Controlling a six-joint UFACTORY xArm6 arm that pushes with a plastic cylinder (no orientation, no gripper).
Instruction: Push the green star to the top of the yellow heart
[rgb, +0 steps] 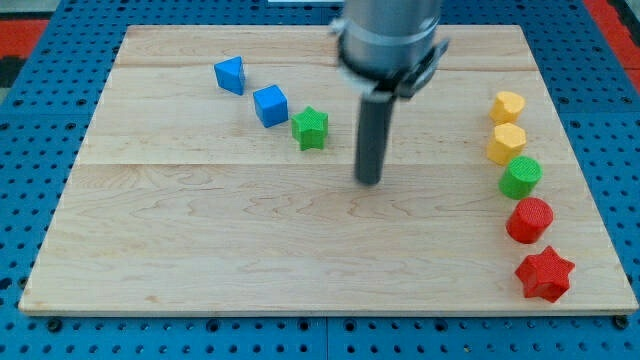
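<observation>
Green in colour, the star (310, 128) lies on the upper middle of the wooden board (200, 250), touching or nearly touching the nearer blue cube (271, 105), with a blue triangular block further toward the view's top left. Our tip (369, 181) rests on bare wood just to the view's right of the star and slightly lower, apart from it. We carry no claw, only a plain rod, so nothing can be grasped. The yellow heart (508, 105) heads a column at the view's right, above a second yellow block (507, 143), a green cylinder (521, 177), a red cylinder (529, 220) and a red star (544, 274). We judge the star light, rigid and ready to slide, though its points may turn it under an off-centre push; contact belongs on its left side. The arm's upper part is cut off and blurred, and the second yellow block's shape is unclear.
</observation>
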